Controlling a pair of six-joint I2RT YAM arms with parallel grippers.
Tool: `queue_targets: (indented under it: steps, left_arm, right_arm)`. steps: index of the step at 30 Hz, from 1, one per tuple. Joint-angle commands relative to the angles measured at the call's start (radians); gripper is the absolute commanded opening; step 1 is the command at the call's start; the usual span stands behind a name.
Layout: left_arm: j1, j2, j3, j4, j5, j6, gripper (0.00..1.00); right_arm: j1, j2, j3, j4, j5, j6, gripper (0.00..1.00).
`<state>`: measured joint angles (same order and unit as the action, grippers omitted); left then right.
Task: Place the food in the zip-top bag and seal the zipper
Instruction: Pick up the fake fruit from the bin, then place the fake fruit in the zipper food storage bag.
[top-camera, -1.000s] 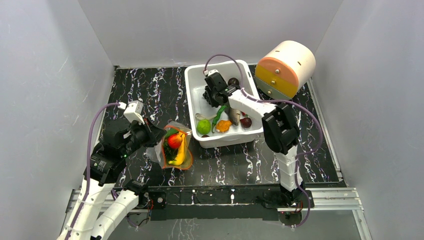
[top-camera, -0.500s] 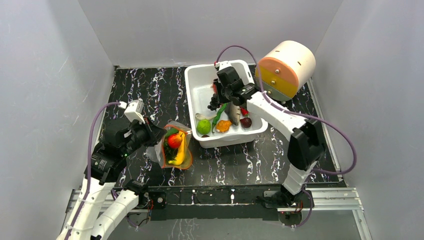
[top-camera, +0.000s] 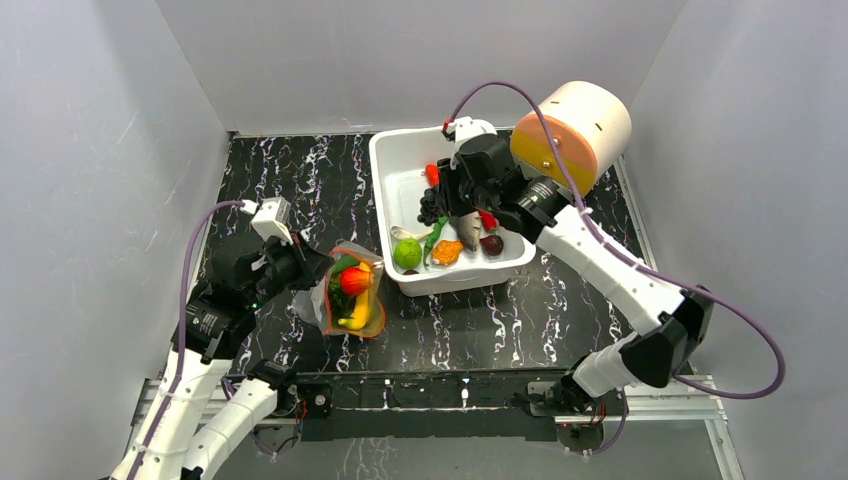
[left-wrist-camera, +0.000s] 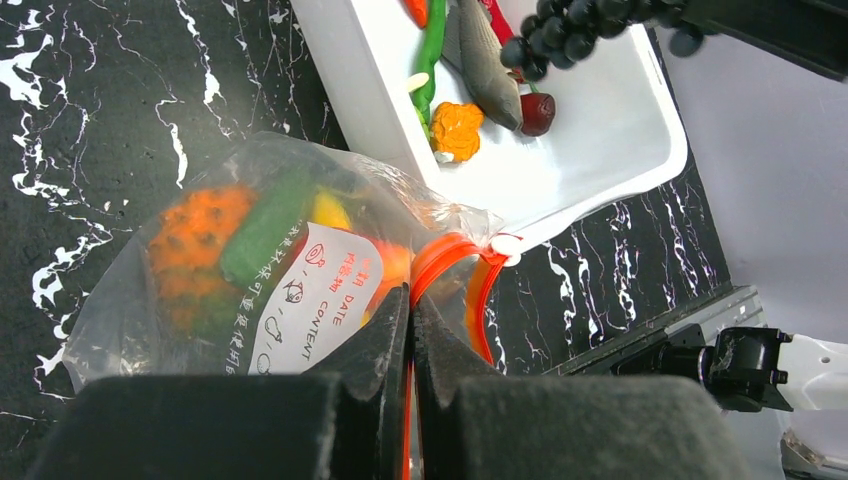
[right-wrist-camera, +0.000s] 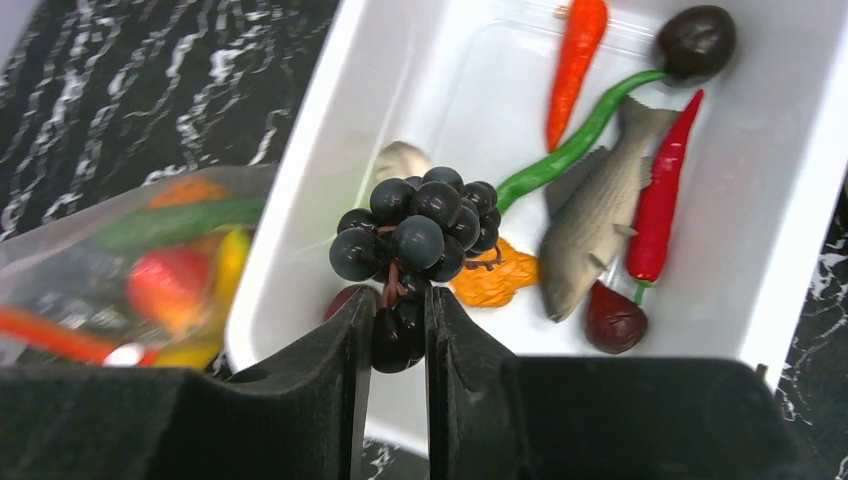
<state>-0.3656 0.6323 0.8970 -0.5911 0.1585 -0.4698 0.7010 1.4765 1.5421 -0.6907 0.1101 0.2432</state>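
On the black desk (top-camera: 300, 180), the right claw (right-wrist-camera: 398, 330) pinches the grapes (right-wrist-camera: 420, 225) above the white bin (top-camera: 390, 150), and the bag (top-camera: 350, 295) lies to its left, nearer the arm bases, with the left claw (left-wrist-camera: 410, 310) shut tight on its zipper (left-wrist-camera: 440, 255).

Bright, even light is falling from above onto the white bin (top-camera: 381, 200), casting only faint shadows around it. In the right wrist view the zip-top bag (right-wrist-camera: 150, 260) left of it is blurring (glare is whitening the bin's floor).
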Motion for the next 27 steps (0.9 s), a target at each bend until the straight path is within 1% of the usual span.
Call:
queue_targets:
  steps: [1, 6, 10, 15, 20, 23, 27]
  left_arm:
    - [0.001, 0.013, 0.04, 0.027, 0.015, -0.015, 0.0]
    - [0.001, 0.023, 0.057, 0.033, 0.034, -0.043, 0.0]
    - [0.0, 0.027, 0.06, 0.031, 0.037, -0.048, 0.0]
    - [0.001, 0.025, 0.065, 0.022, 0.033, -0.056, 0.0]
    - [0.001, 0.027, 0.084, 0.007, 0.021, -0.056, 0.0]
    - [0.0, 0.022, 0.086, 0.005, 0.02, -0.068, 0.0]
    - [0.001, 0.02, 0.085, 0.004, 0.035, -0.089, 0.0]
  right_arm:
    - [0.081, -0.107, 0.009, -0.003, -0.049, 0.036, 0.11]
    - [0.171, -0.175, 0.005, -0.01, -0.086, 0.079, 0.11]
    - [0.235, -0.214, 0.013, -0.026, -0.119, 0.083, 0.11]
    - [0.255, -0.271, -0.016, 0.018, -0.233, 0.128, 0.11]
    - [0.288, -0.305, -0.051, 0.058, -0.257, 0.157, 0.11]
    - [0.299, -0.313, -0.085, 0.112, -0.309, 0.185, 0.11]
    - [0.319, -0.314, -0.115, 0.169, -0.317, 0.211, 0.11]
